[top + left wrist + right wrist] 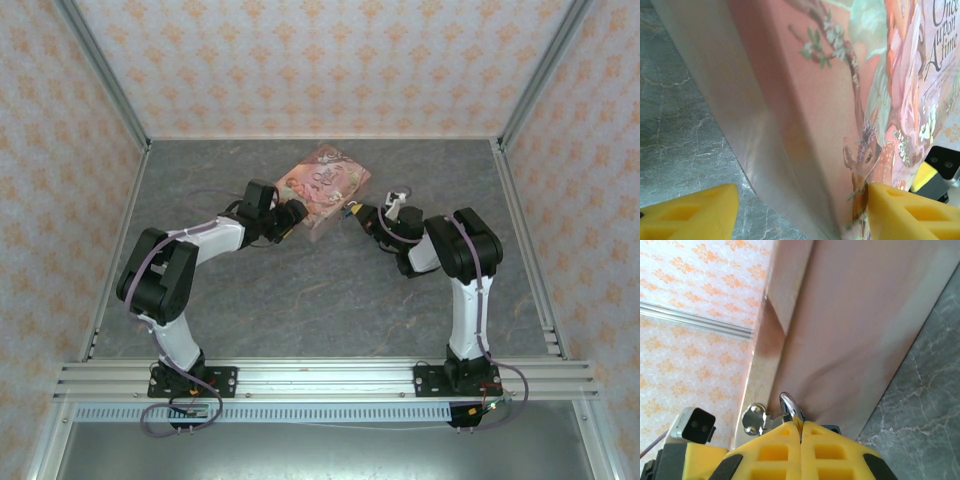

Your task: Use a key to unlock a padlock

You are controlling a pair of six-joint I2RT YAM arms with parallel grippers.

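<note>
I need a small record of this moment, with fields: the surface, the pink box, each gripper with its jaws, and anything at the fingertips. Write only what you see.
surface: grey marbled table
pink box: at the far middle of the table, between the two grippers
left gripper: jaws apart, astride a corner of the pink box; one finger meets its illustrated face, a gap shows at the other
right gripper: jaws shut, close to the box's plain side
metal piece: small, curved, at the right gripper's tips; key or lock part, cannot tell
</note>
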